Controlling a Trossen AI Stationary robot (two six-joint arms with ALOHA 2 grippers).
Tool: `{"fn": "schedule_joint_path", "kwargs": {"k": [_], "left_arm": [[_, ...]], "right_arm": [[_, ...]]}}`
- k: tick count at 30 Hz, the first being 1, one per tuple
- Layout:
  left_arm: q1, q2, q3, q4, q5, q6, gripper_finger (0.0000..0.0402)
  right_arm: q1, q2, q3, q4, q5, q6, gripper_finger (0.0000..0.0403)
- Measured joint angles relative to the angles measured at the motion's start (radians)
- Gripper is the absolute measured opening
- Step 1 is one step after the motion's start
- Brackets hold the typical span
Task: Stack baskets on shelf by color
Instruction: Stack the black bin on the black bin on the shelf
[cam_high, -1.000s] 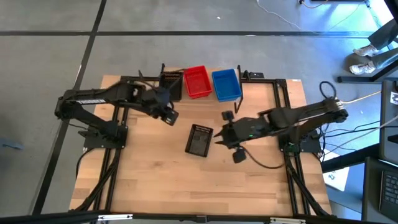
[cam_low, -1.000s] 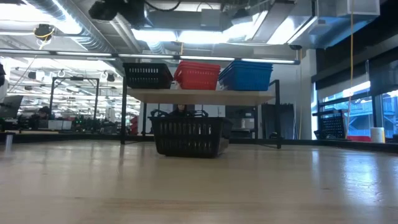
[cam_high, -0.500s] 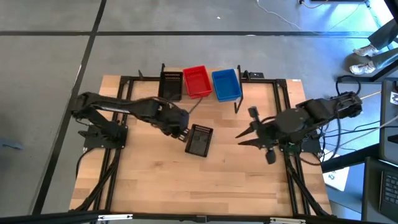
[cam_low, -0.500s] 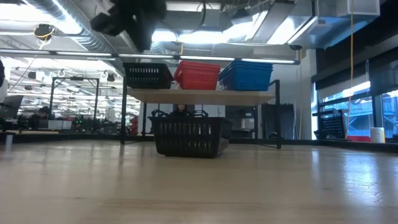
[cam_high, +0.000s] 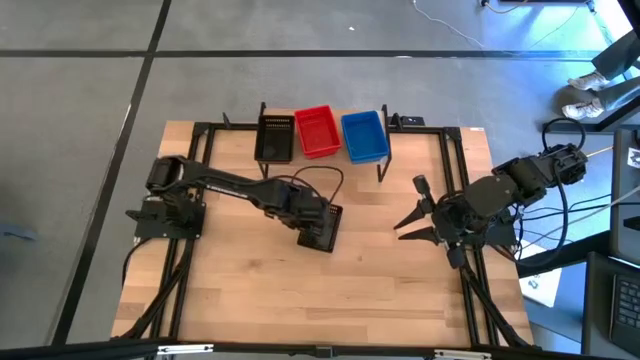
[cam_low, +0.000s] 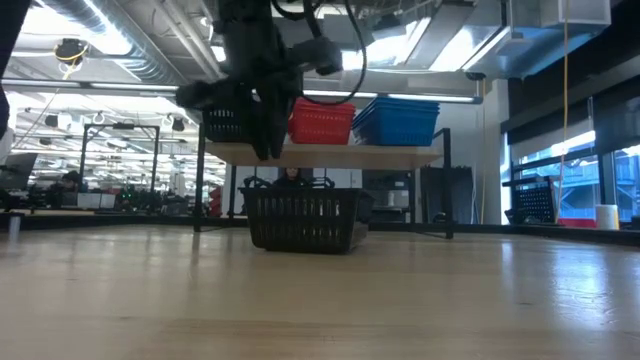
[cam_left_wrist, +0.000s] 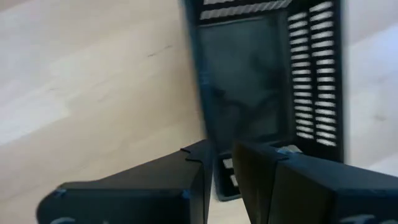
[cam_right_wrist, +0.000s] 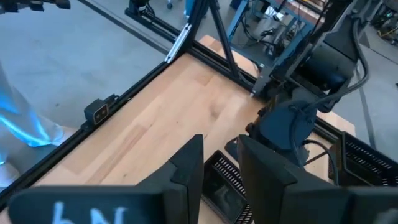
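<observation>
I count four baskets: black (cam_high: 274, 138), red (cam_high: 318, 131) and blue (cam_high: 363, 136) on the shelf (cam_low: 330, 154), plus a loose black basket (cam_high: 320, 225) on the tabletop (cam_high: 400, 290). My left end effector (cam_high: 312, 212) hangs over its rim, fingers nearly together, gripping nothing. The high view hides the shelf plank; the low view shows it. My right end effector (cam_high: 412, 222) waits aside, spread.
</observation>
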Motion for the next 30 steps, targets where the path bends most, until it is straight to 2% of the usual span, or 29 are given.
{"fn": "schedule_joint_path", "kwargs": {"k": [11, 21, 30], "left_arm": [[0.0, 0.056, 0.001, 0.008, -0.055, -0.005, 0.0053], [0.007, 0.082, 0.002, 0.014, -0.051, 0.0, 0.0053], [0.007, 0.166, 0.002, 0.048, -0.026, 0.005, 0.0053]], "right_arm": [[0.001, 0.0, 0.0, -0.009, -0.016, 0.006, 0.0099], [0.001, 0.001, 0.0, -0.01, -0.058, 0.004, 0.0099], [0.001, 0.001, 0.0, -0.009, -0.06, 0.005, 0.0099]]}}
